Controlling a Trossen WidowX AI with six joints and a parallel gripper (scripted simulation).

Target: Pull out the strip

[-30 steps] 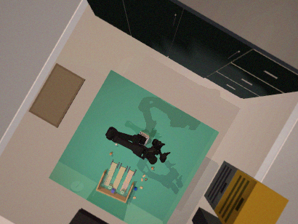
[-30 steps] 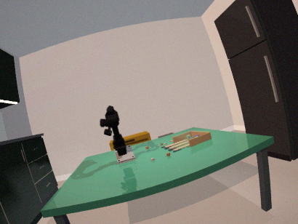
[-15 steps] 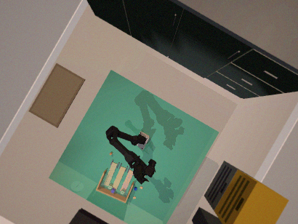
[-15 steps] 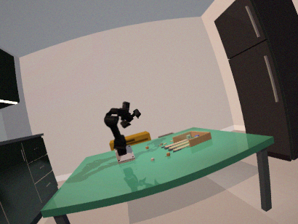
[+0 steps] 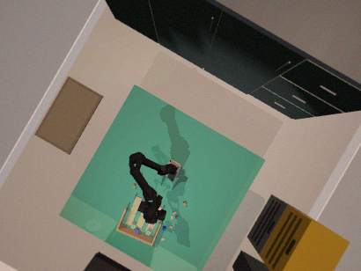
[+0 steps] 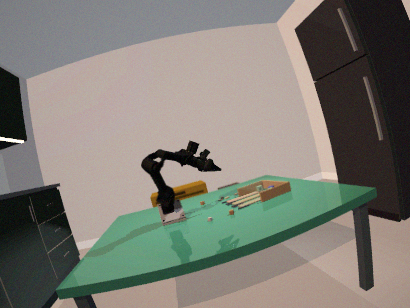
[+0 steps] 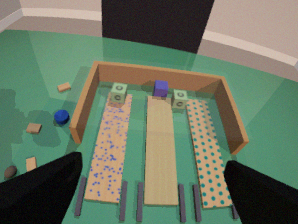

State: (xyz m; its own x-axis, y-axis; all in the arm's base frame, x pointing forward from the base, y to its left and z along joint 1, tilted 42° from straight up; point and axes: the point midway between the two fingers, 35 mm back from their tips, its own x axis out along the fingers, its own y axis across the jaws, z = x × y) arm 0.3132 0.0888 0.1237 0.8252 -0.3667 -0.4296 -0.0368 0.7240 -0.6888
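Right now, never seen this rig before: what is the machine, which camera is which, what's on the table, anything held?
It is one black jointed arm bolted to a green table, ending in a two-finger gripper.

One picture looks straight down on the room, one looks from the side, and one is from a camera on the wrist; the dark shapes in its lower corners are the fingers.

The wrist view shows an open wooden tray with three strips: speckled, plain tan and dotted. Two pale green cubes and a purple cube sit at their far ends. I cannot make out a label. A blue ball and small blocks lie beside the tray.

The gripper is open and holds nothing.
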